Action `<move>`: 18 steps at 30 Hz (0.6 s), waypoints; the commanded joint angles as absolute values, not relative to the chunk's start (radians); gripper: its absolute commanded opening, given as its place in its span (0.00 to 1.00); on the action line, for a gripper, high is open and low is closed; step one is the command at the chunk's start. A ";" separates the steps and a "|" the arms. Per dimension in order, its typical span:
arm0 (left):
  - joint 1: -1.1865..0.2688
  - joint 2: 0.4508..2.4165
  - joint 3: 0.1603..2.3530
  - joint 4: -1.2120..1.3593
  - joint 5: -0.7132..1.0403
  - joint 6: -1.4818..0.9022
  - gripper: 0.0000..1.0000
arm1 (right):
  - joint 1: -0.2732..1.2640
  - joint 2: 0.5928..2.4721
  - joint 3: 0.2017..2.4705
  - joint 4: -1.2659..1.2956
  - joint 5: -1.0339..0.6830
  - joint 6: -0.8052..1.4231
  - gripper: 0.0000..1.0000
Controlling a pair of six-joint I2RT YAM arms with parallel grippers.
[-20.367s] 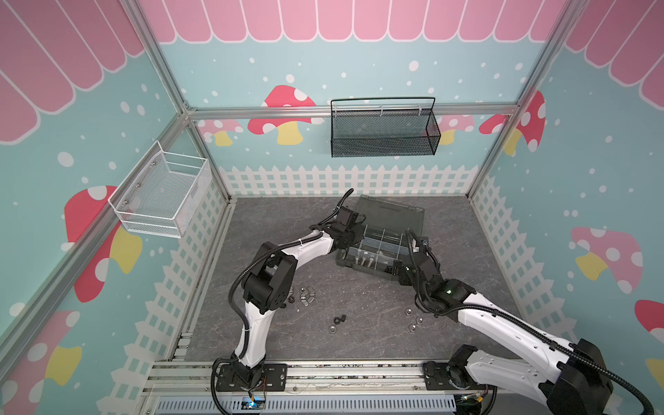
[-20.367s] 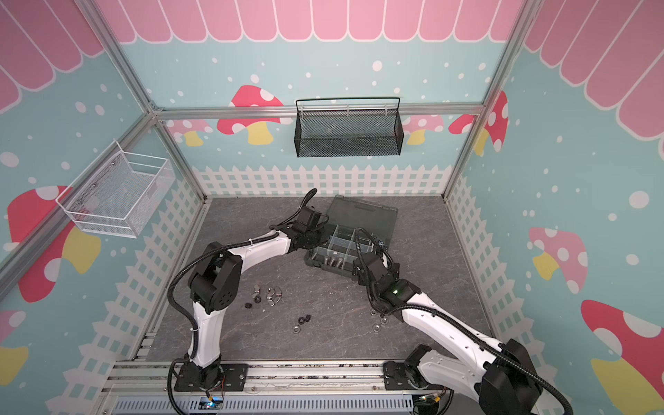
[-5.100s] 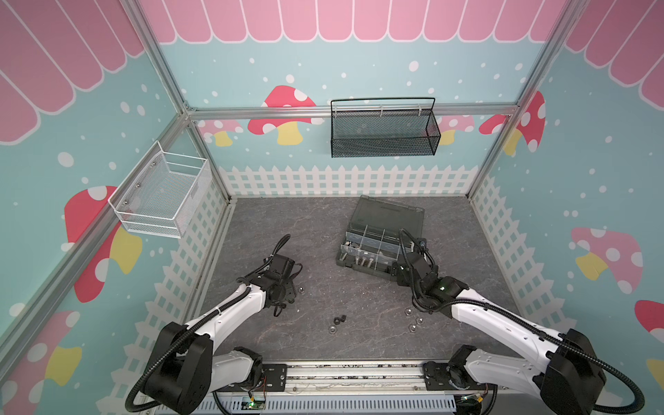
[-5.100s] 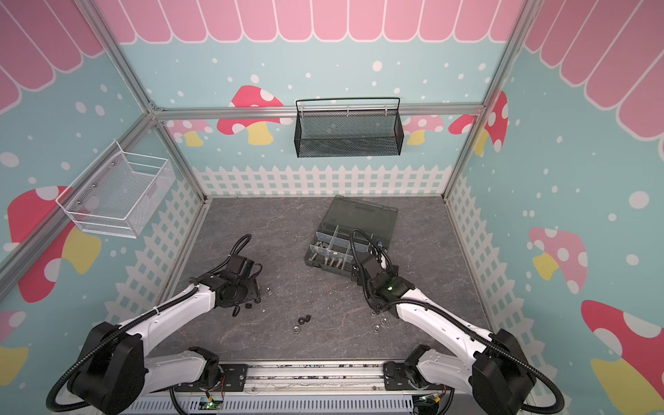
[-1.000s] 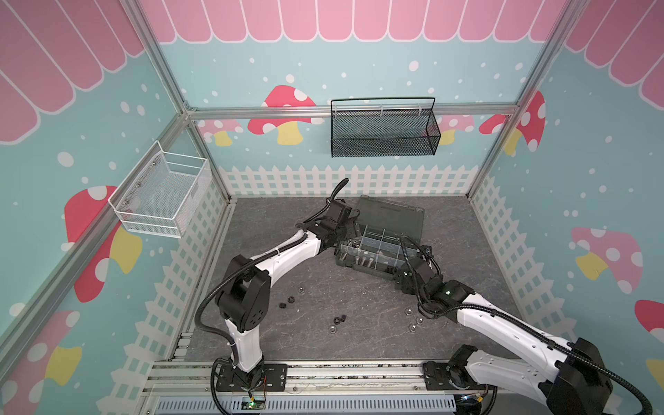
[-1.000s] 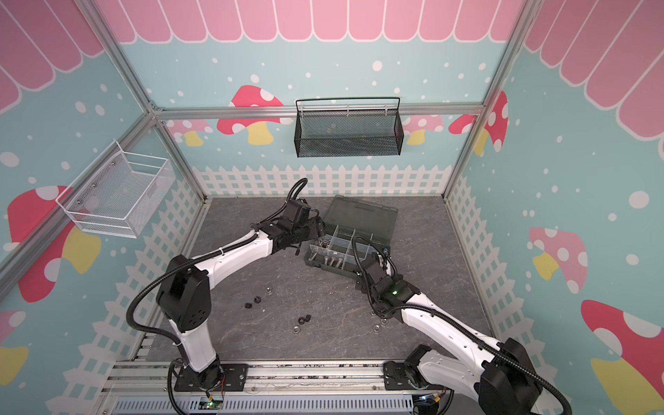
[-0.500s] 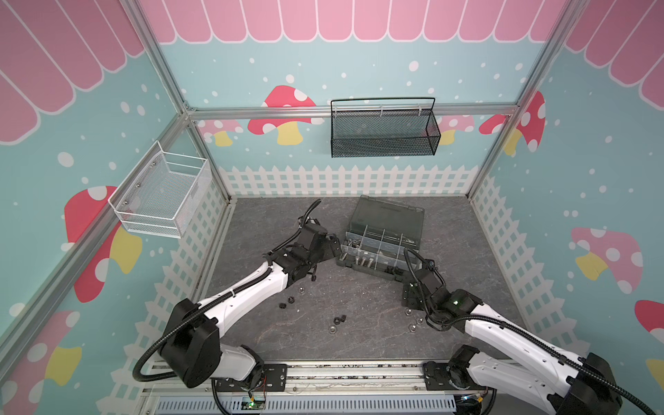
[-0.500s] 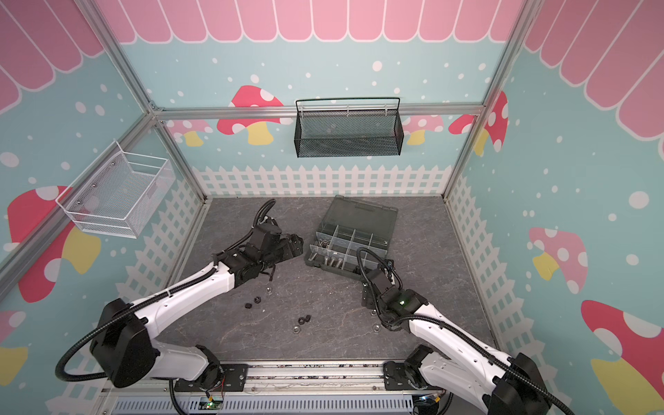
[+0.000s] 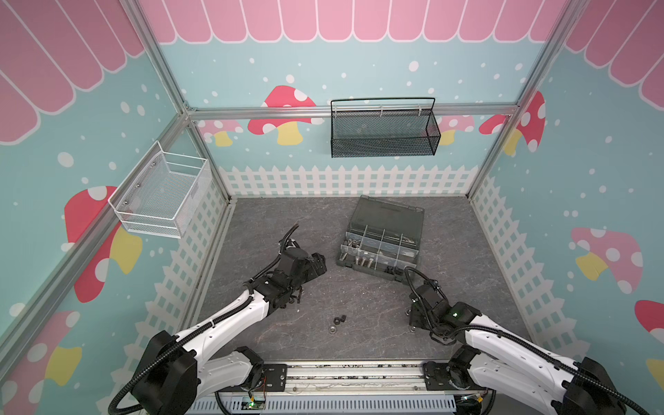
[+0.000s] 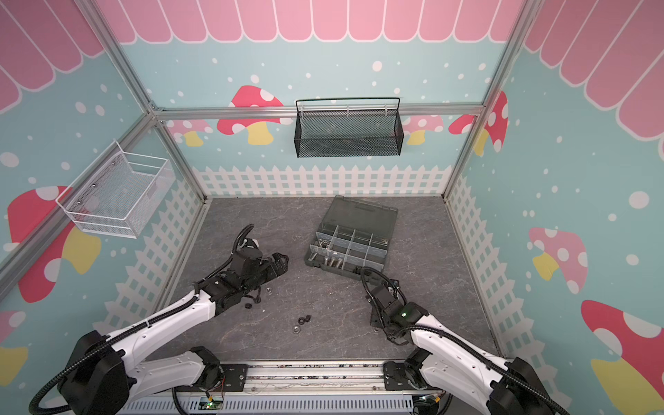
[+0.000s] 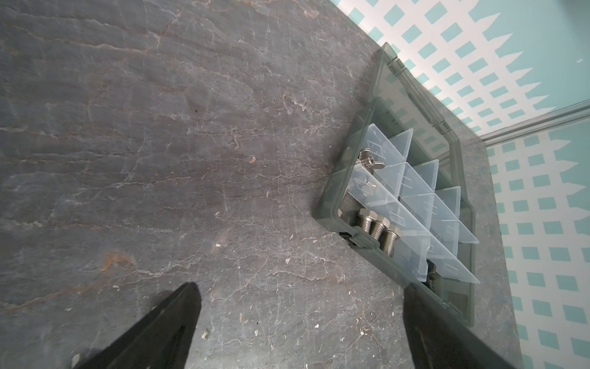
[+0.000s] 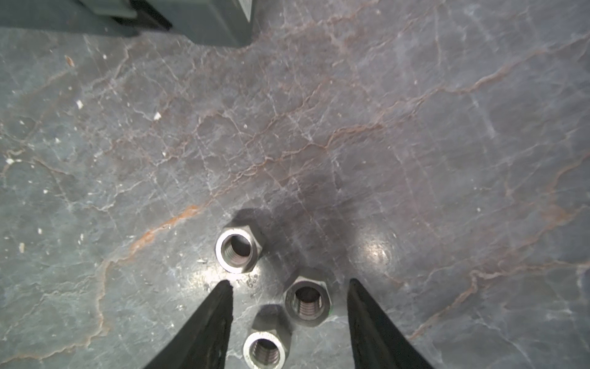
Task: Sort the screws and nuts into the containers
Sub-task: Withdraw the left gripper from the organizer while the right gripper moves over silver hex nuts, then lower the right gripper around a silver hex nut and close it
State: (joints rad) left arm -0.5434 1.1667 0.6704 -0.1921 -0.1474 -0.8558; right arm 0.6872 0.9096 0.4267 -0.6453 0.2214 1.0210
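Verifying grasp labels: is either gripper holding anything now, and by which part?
Nothing is held. The left gripper is open over bare table. The right gripper straddles silver nuts lying on the table, its jaws clear of them.

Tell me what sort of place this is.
Probably a staged robot test cell, not a real workshop: mushroom-print walls on an aluminium frame, two white robot arms on a rail, and an organiser box on a slate-look floor.

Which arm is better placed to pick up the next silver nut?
Right: its fingers straddle a silver nut on the table. The left fingers hang open near the box with nothing between them.
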 commanded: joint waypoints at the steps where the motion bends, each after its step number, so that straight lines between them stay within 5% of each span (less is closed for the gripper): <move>1: -0.522 1.170 0.655 -0.141 -0.093 -0.895 1.00 | 0.684 0.920 0.421 -0.661 0.205 1.070 0.54; 5: -0.515 1.186 0.647 -0.117 -0.062 -0.895 1.00 | 0.684 0.955 0.418 -0.662 0.211 1.082 0.45; 18: -0.509 1.221 0.653 -0.080 -0.032 -0.868 1.00 | 0.684 1.021 0.408 -0.640 0.226 1.090 0.41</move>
State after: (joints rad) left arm -0.5171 1.2114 0.6613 -0.1055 -0.0433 -0.8703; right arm 0.6872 1.0100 0.4217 -0.6365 0.2108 1.0611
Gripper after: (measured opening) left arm 0.996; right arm 0.413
